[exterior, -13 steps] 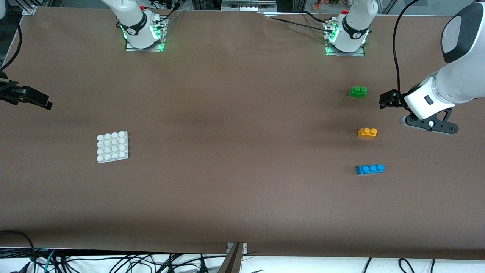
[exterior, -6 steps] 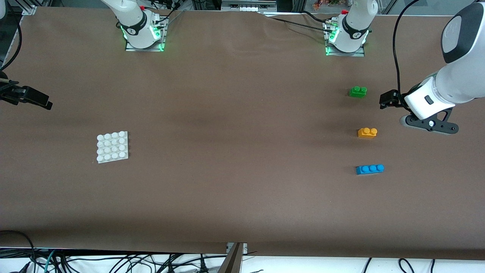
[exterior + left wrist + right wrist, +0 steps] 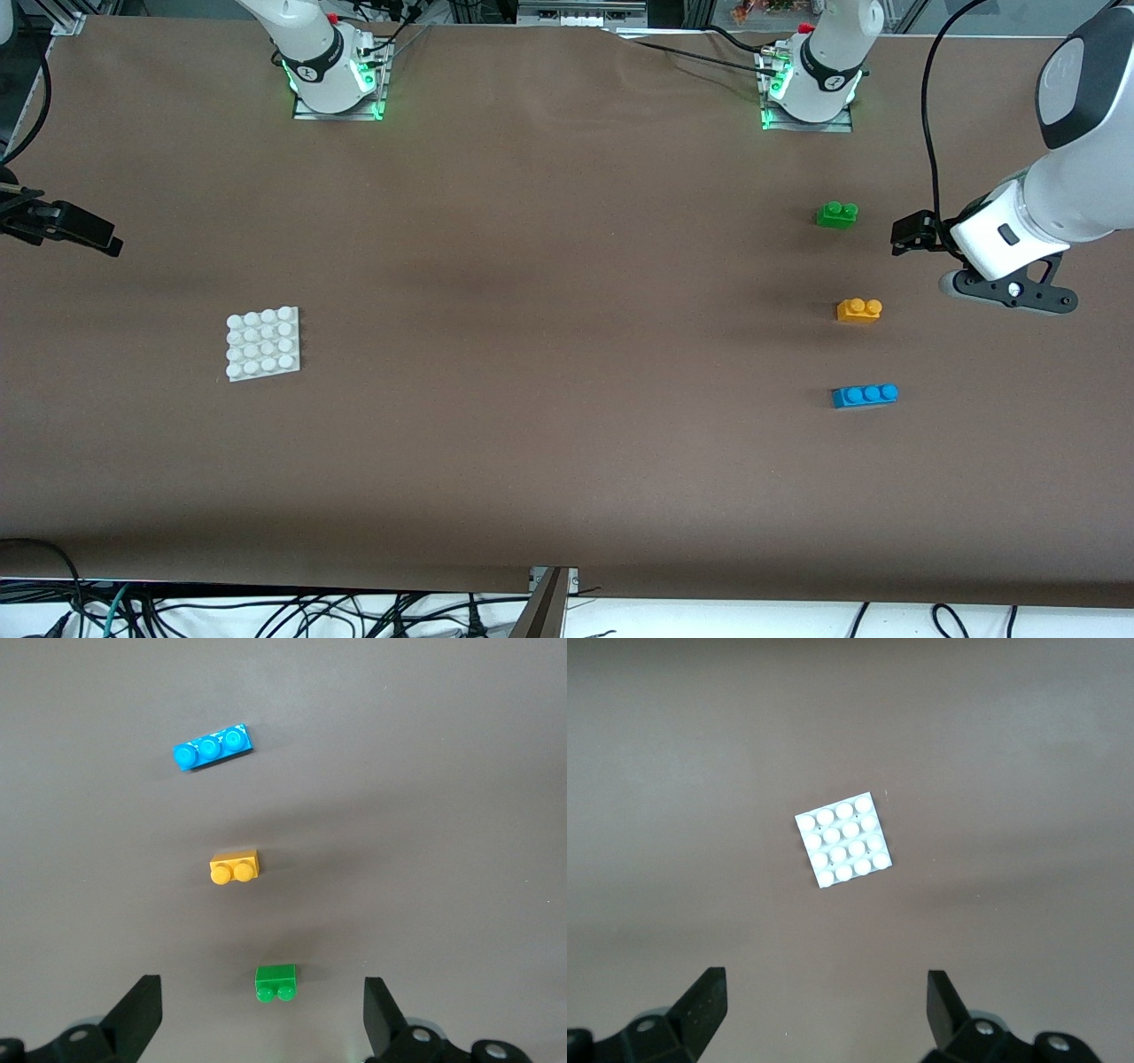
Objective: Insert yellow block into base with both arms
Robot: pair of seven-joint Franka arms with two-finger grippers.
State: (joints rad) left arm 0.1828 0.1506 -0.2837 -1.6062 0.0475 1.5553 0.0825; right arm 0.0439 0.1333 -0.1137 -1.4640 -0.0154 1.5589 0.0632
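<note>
The yellow block (image 3: 858, 309) (image 3: 235, 868) lies studs up on the brown table at the left arm's end, between a green and a blue brick. The white studded base (image 3: 262, 343) (image 3: 843, 840) lies flat toward the right arm's end. My left gripper (image 3: 912, 232) (image 3: 262, 1010) hangs open and empty over the table beside the green brick, apart from the yellow block. My right gripper (image 3: 66, 226) (image 3: 824, 992) is open and empty, held high over the table's edge at the right arm's end, well away from the base.
A green two-stud brick (image 3: 836, 214) (image 3: 275, 981) lies farther from the front camera than the yellow block. A blue three-stud brick (image 3: 865, 395) (image 3: 213, 747) lies nearer. Both arm bases (image 3: 332, 80) (image 3: 811, 89) stand at the back edge.
The left arm has drifted slightly toward its own end of the table. The bricks, the base and the right gripper have not moved.
</note>
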